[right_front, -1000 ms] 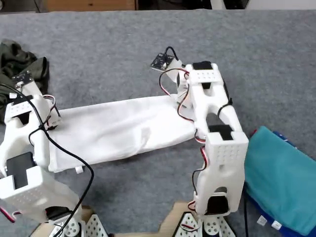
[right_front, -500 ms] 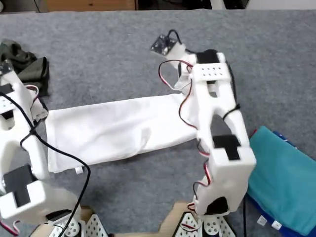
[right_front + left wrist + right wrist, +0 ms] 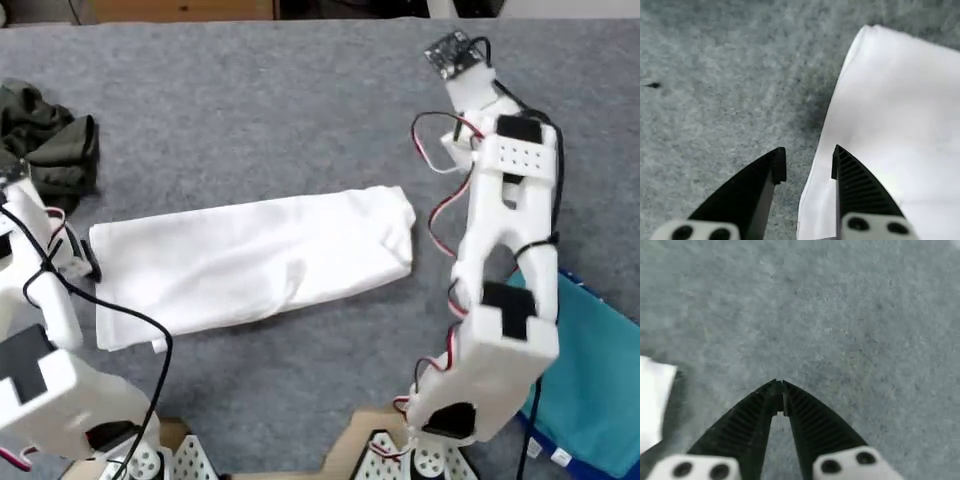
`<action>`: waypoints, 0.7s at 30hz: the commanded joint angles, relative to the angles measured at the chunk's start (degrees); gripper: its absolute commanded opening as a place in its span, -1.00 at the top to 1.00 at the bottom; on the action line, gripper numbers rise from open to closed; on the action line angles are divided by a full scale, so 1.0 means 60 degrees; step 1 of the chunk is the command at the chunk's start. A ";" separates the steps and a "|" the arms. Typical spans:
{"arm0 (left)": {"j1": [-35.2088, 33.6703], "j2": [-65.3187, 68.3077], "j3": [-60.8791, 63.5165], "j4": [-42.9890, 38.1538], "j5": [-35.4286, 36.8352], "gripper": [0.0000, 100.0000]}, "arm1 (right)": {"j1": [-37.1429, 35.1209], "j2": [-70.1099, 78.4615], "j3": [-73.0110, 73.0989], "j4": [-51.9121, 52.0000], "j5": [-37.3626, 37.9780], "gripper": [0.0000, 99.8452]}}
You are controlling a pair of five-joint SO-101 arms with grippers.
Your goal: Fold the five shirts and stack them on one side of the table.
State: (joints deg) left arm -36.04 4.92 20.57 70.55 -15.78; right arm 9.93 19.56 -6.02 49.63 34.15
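At the far left edge a dark green shirt [image 3: 45, 135] lies crumpled on the grey worktop [image 3: 250, 100]. Just nearer, the left pincer [image 3: 808, 165] hangs at the left end of the white shirt [image 3: 250, 260], its fingers apart. One finger is over bare felt and the other over the cloth's edge, with nothing held between them. The white shirt is folded into a long band across the middle, its left end square and its right end slightly bunched. Bare worktop runs along the whole far side of the band, and a narrower bare strip lies on its near side, between the two arm bases. To the right of the band's end, the right pincer [image 3: 780, 397] sits over bare felt, fingers together, apart from the shirt's corner. At the near right a folded teal shirt [image 3: 585, 380] lies partly under the right arm and reaches the edge.
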 commanded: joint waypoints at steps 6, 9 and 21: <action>-0.0044 0.0168 -0.0396 0.0103 -0.0176 0.60 | 0.0022 0.0916 -0.0256 -0.0674 -0.0029 0.99; -0.0044 0.0168 -0.0586 0.0645 -0.0176 0.60 | 0.0037 0.1092 -0.0359 -0.0674 -0.0015 0.99; 0.0249 0.0271 0.0073 -0.1070 0.0835 0.59 | 0.0037 0.1824 -0.1062 -0.0630 -0.0015 0.99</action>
State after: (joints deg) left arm -35.25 6.68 19.60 69.32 -13.93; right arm 9.93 30.64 -9.01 46.55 34.15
